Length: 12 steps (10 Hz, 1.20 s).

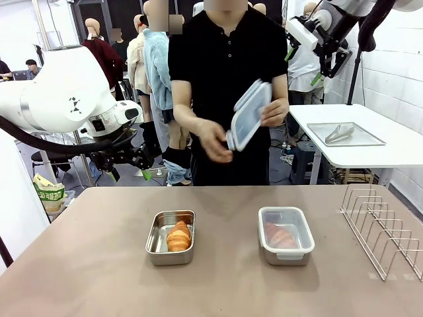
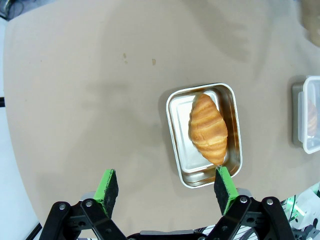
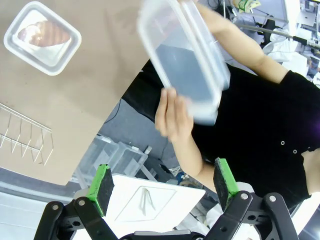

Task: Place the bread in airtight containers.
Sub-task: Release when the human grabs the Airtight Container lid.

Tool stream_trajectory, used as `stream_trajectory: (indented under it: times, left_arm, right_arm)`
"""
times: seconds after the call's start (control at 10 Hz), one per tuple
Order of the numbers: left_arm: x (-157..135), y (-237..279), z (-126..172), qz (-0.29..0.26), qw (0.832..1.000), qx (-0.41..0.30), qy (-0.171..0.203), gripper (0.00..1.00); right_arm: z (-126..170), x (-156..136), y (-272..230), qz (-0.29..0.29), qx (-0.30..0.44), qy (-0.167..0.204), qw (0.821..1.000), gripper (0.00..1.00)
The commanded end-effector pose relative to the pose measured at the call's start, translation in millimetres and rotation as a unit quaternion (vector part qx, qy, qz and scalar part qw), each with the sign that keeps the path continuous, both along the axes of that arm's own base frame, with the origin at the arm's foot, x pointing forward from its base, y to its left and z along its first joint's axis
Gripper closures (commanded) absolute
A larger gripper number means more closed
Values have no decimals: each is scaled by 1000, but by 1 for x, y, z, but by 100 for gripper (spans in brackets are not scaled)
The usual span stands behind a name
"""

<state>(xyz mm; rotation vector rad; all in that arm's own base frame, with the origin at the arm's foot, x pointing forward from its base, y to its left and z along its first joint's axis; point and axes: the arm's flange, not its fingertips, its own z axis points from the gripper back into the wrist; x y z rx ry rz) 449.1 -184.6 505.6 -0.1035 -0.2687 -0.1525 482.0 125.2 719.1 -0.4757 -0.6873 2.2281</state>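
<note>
A golden croissant-shaped bread (image 1: 178, 236) lies in an open steel container (image 1: 156, 239) left of the table's middle. A second container (image 1: 286, 256), right of the middle, wears its clear lid with another bread (image 1: 281, 236) showing through. The person across the table holds a clear white-rimmed lid (image 1: 249, 115) in both hands at chest height. My left gripper (image 1: 131, 173) hovers open above the table's far left; in its wrist view, the left gripper (image 2: 166, 189) looks down on the bread (image 2: 207, 128) in the open container (image 2: 179, 120). My right gripper (image 1: 304, 66) stands open, high at the right. The right gripper (image 3: 163, 184) faces the lid (image 3: 185, 65).
A wire rack (image 1: 383, 228) stands at the table's right edge. Behind it, a white side table carries a flat metal tray (image 1: 360, 140) with tongs (image 1: 338, 133). A green-printed bag (image 1: 49, 195) sits off the table's left. The tabletop around both containers is bare.
</note>
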Motion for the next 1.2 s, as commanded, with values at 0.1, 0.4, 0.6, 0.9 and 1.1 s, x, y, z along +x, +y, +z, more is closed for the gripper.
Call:
stream_trajectory:
  times: [0.1,0.4,0.6,0.9,1.1]
  left_arm:
    - [2,2,1,6,1000,3,-1,0]
    - [2,2,1,6,1000,3,-1,0]
    - [2,2,1,6,1000,3,-1,0]
    - [2,2,1,6,1000,3,-1,0]
    - [2,2,1,6,1000,3,-1,0]
  right_arm:
    - [0,0,0,0,0,0,1000,0]
    - [0,0,0,0,0,0,1000,0]
    - [0,0,0,0,0,0,1000,0]
    - [0,0,0,0,0,0,1000,0]
    - [0,0,0,0,0,0,1000,0]
